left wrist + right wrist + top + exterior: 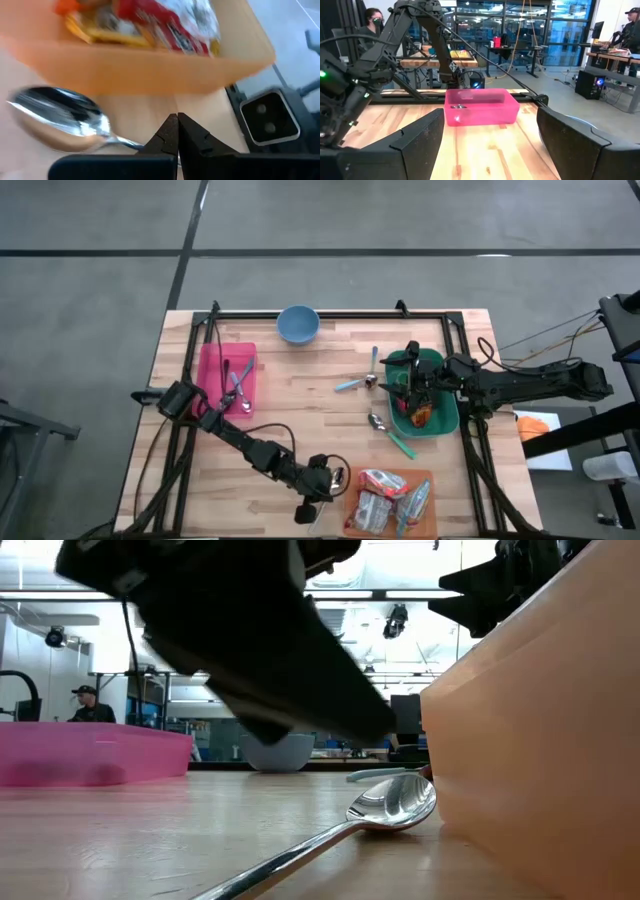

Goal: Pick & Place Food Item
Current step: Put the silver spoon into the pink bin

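Red-and-silver food packets [385, 498], apparently crumpled, heaped in the orange tray [432, 525] at the table's near edge.

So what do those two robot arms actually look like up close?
Both are black, jointed and slim, with black cables trailing along them. The left arm ends in narrow jaws with pointed tips; the right arm ends in broad, flat-sided black fingers. No markings are visible.

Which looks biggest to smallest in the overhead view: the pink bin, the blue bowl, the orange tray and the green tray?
1. Orange tray, then pink bin.
2. Green tray, partly covered by the right arm, so its place is unsure.
3. Blue bowl, clearly smallest.
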Action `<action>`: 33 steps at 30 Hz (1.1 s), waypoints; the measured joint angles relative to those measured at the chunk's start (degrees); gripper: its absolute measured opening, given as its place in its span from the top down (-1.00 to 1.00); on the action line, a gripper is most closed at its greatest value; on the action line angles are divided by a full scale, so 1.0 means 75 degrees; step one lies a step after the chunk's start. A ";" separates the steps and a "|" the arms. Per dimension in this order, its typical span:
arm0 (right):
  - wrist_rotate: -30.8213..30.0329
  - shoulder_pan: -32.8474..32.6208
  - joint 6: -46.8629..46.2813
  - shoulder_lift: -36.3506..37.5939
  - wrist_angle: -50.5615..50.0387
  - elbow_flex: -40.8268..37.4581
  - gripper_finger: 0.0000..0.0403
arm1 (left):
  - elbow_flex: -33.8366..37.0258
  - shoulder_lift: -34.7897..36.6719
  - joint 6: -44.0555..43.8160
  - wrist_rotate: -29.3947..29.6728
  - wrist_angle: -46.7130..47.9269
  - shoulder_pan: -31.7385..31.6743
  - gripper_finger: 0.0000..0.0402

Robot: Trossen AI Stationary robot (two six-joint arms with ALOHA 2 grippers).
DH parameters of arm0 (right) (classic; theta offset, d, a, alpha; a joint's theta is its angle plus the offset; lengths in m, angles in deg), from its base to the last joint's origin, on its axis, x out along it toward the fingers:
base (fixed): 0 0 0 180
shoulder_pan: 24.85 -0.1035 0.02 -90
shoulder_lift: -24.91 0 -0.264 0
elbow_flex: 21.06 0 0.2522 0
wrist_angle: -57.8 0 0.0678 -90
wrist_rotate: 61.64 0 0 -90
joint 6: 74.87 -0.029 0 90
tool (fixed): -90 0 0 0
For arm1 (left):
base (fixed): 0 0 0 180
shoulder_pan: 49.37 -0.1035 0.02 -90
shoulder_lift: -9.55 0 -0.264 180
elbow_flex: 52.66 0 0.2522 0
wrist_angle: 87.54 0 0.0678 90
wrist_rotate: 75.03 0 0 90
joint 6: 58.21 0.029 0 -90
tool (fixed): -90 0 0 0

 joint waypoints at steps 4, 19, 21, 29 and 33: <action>0.0002 -0.0002 0.0002 0.0001 -0.0034 0.0000 -0.57 | -0.0002 -0.0228 0.0213 -0.0055 -0.0155 0.0002 0.99; 0.0002 -0.0002 0.0002 -0.0002 -0.0072 0.0000 -0.57 | -0.0030 -0.0380 0.0316 0.0108 0.0398 -0.0047 0.99; 0.0001 -0.0001 -0.0002 -0.0002 -0.0111 0.0000 -0.57 | -0.0029 -0.0284 0.0313 0.0254 0.0639 -0.0044 0.99; 0.0000 0.0001 0.0009 -0.0002 -0.0189 0.0000 -0.57 | -0.0012 0.0239 -0.0051 0.1255 0.2495 -0.0061 0.99; 0.0002 0.0001 0.0009 -0.0002 -0.0227 0.0000 -0.57 | -0.0029 0.0346 -0.0560 0.1696 0.3446 -0.0062 0.99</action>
